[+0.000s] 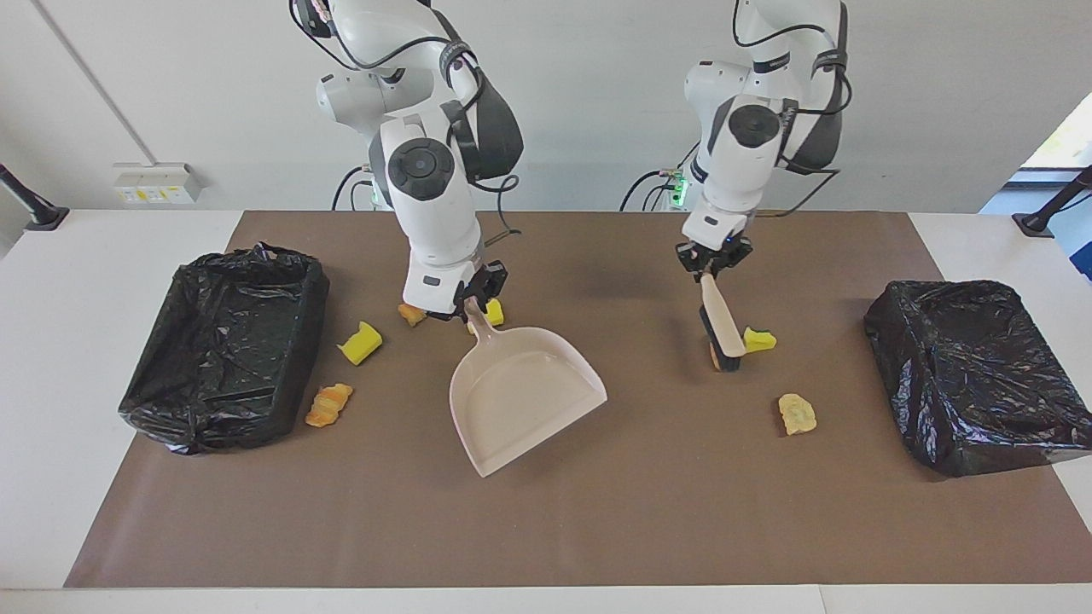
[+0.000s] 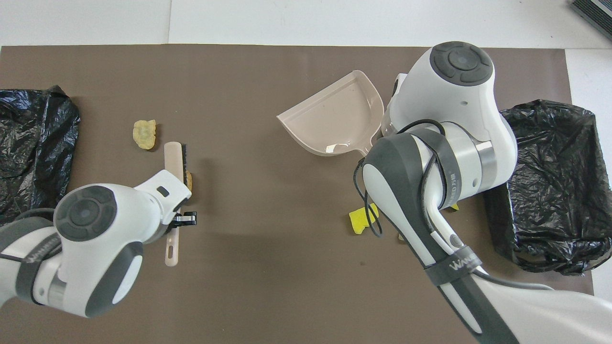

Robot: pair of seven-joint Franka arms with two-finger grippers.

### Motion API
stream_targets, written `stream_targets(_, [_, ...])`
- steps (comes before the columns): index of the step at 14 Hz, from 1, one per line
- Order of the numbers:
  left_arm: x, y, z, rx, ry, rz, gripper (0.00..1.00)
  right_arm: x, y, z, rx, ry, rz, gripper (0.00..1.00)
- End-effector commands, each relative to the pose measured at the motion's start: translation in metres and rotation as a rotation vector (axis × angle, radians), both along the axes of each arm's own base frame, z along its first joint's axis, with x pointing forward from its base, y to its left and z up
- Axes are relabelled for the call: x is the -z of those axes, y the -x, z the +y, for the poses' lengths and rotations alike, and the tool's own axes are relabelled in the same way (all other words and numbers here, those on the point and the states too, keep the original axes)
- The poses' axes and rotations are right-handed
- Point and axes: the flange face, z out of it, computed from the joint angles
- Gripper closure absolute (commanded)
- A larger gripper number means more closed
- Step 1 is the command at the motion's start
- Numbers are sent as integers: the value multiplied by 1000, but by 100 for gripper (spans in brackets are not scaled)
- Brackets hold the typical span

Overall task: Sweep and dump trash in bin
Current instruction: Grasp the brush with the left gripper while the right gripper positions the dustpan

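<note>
1. While the right claw (image 1: 472, 300) pinches the dustpan (image 1: 522, 394) handle, the pan is held above the desk (image 1: 648, 503).
2. The left claw (image 1: 713, 263) grips the brush (image 1: 722, 331) (bristles down) beside a yellow chunk (image 1: 759, 339).

White table (image 1: 77, 358) carried a brown mat (image 1: 597, 512); on it lay two black-lined bins (image 1: 223, 341) and scattered trash (image 1: 328, 404), with a beige dustpan (image 1: 520, 396) held above it.

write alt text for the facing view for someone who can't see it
Two robot arms work over a brown mat: the right gripper holds a beige dustpan by its handle, and the left gripper holds a small brush whose bristles are above the mat. Yellow and orange scraps lie scattered between two bins lined with black bags.
</note>
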Motion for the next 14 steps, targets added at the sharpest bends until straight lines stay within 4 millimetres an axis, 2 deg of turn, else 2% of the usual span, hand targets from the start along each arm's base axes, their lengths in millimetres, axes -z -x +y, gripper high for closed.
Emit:
stream_targets(1, [1,-77,42,141,-22,-22,100,6,0,-21,-197,13,-19,100])
stream_targets(3, [-7,-129,82,254,-37,-62,100,11,-1,-27,-421,-10,-19,100])
stream_targets(4, [-3,-147,96,340,-48,-60,100,22,8,-18,-493,-18,8,100])
stream_targets(5, [6,-160,118,402,-57,-49,100,23,24,10,-530,-11,16,100])
stream_targets(6, [14,-168,135,458,-66,-41,100,21,30,23,-552,19,12,100])
stream_targets(8, [25,-182,157,552,-80,-30,100,16,26,25,-593,48,-18,100])
stream_targets(10, [31,-184,175,671,-94,-17,100,26,16,27,-711,12,-80,100])
stream_targets(11, [34,-181,177,765,-93,4,100,38,17,39,-731,11,-85,100])
stream_targets(14, [48,-164,179,988,-71,72,100,40,41,73,-738,18,-55,100])
